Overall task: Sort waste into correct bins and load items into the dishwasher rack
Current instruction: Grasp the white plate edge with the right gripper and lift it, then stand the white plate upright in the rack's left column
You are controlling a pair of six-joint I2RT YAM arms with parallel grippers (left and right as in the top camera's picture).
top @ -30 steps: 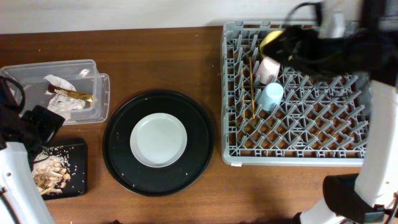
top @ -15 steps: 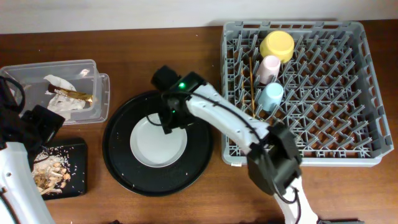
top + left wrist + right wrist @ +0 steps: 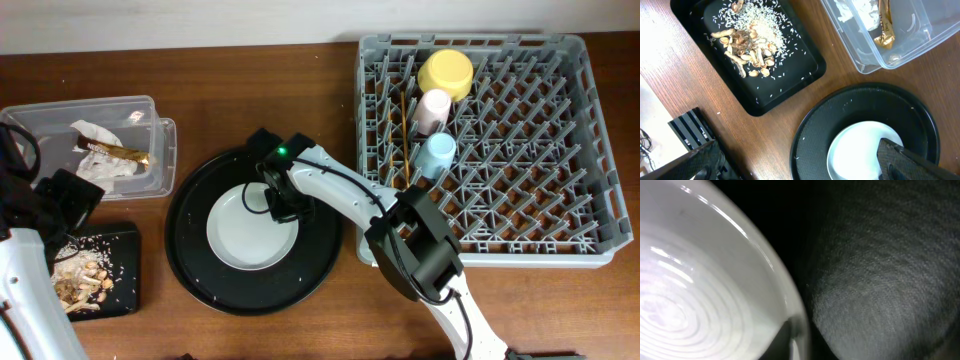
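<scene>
The round grey-white plate [image 3: 245,232] lies on a round black tray [image 3: 195,255]. My right gripper [image 3: 283,203] is down at the plate's upper right rim. In the right wrist view the plate's rim [image 3: 760,265] fills the frame and the gripper [image 3: 797,336] is shut on it. The grey dishwasher rack [image 3: 520,200] holds the yellow bowl [image 3: 446,72], pink cup [image 3: 433,108], light-blue cup [image 3: 436,155] and chopsticks [image 3: 404,140]. My left gripper [image 3: 65,200] hangs open at the left, its fingers [image 3: 695,165] wide apart and holding nothing.
A clear box [image 3: 150,135] at the left holds a tissue [image 3: 95,132] and a brown wrapper [image 3: 118,152]. Below it a flat black tray [image 3: 125,270] carries food scraps [image 3: 78,280] and rice crumbs. My right arm spans the gap between rack and round tray.
My right arm swung from over the rack down to the plate and its jaws closed on the rim. The left arm has not moved.
</scene>
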